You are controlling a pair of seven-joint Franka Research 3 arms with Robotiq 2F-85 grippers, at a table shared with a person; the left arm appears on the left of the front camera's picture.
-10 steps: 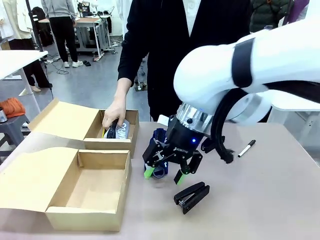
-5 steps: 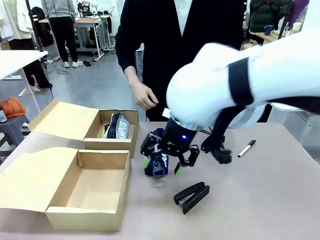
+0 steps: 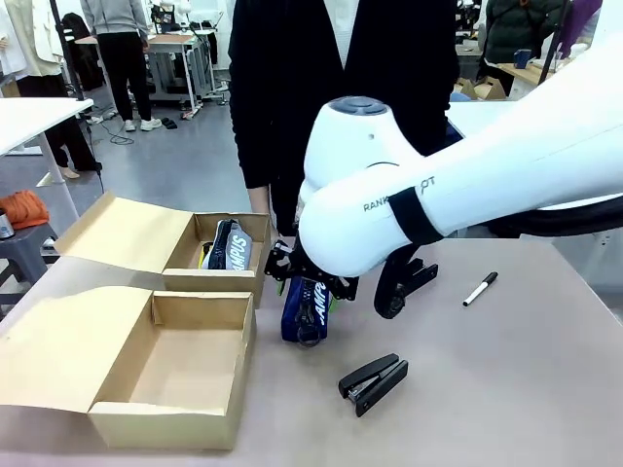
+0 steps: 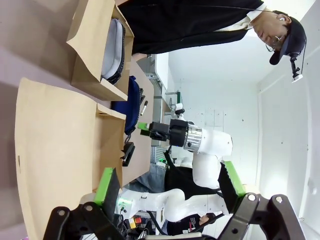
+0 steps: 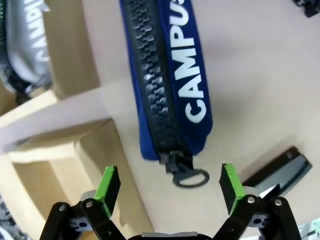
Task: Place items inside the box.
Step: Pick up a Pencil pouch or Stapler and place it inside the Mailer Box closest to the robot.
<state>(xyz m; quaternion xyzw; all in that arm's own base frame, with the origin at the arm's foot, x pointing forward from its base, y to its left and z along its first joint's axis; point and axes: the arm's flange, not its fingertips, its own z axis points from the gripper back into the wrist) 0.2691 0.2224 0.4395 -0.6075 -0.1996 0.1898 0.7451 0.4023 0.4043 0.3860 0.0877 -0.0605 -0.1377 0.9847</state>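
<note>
Right wrist view: right gripper [image 5: 170, 181] jaws apart, over pouch [image 5: 170, 90] zipper pull. Front view: arm [image 3: 389, 204] hides jaws; pouch mid-table beside far box [image 3: 219, 282] corner, long axis far-near, pull toward robot's edge. Left gripper [image 4: 169, 180] jaws apart.

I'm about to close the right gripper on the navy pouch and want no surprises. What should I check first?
1. Right gripper open: ok.
2. Navy pouch zipper end lined up between the pads: ok.
3. Gripper low enough to grasp: not yet.
4. Stapler apart from the pouch: ok.
5. Near box open, with room inside: ok.
6. Person's hands away from the pouch: ok.
</note>
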